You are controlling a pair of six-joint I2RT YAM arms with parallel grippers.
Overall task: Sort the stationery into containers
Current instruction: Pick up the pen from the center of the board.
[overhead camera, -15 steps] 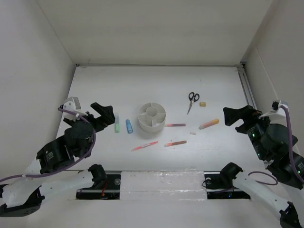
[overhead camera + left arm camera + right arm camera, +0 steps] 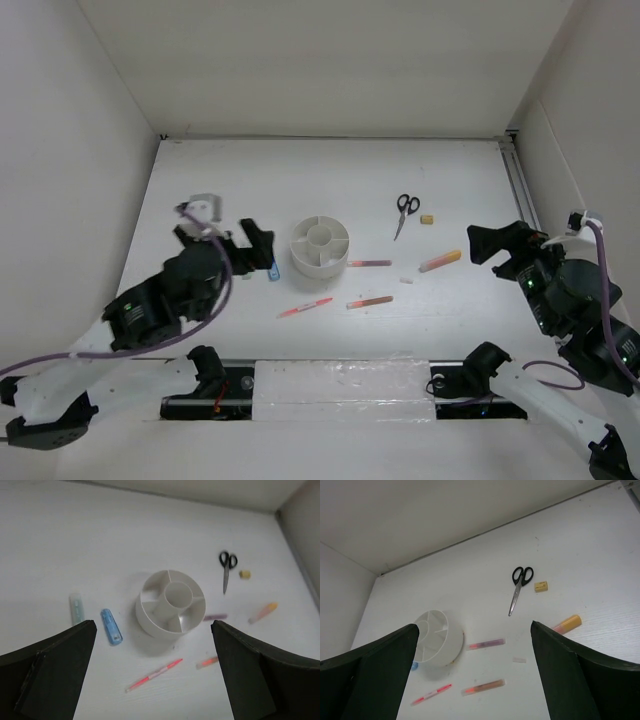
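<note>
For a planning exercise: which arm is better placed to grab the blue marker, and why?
Left. The left gripper hovers open beside the blue marker; the right gripper is far off, beyond the desk organizer.

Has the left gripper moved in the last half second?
Yes. The left gripper has shifted a little to the right, ending slightly closer to the round white organizer, which has stayed put.
</note>
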